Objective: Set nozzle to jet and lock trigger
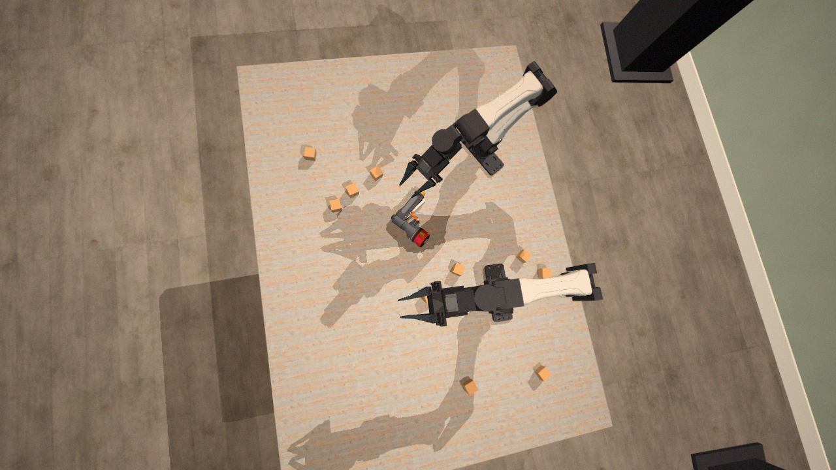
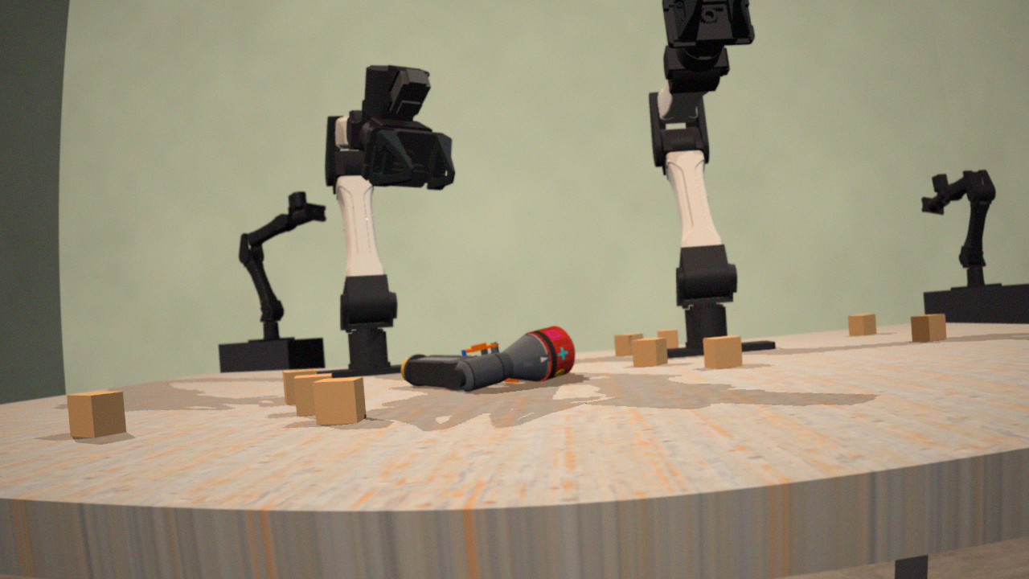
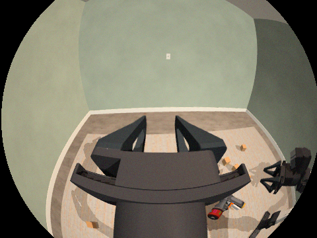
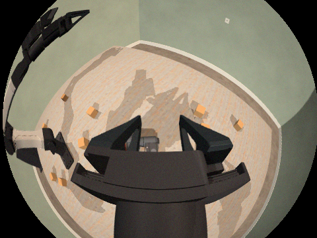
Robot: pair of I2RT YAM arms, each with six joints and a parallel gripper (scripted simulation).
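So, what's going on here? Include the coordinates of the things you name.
Neither arm is handling anything. The hose nozzle (image 1: 405,224) (image 2: 481,371) (image 3: 222,206) (image 4: 150,141) lies on its side on the table (image 1: 327,362) (image 2: 611,475) (image 3: 158,142) (image 4: 165,66). The right tool (image 1: 407,189) (image 2: 412,159) (image 3: 262,174) (image 4: 160,119) is open and raised above it; the left tool (image 1: 399,308) (image 2: 708,25) (image 3: 160,119) (image 4: 87,12) hangs open off to the side. The cyan plus looks roughly level with the white arrow, but I can't tell whether the trigger is locked.

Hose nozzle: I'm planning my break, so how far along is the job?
Looks done: the nozzle lies on its side on the table, with the cyan plus apparently beside the white arrow.
In hand: nothing; the right gripper and left gripper are open.
Left: perhaps only checking the orange lever; I can't tell whether it locks the trigger.
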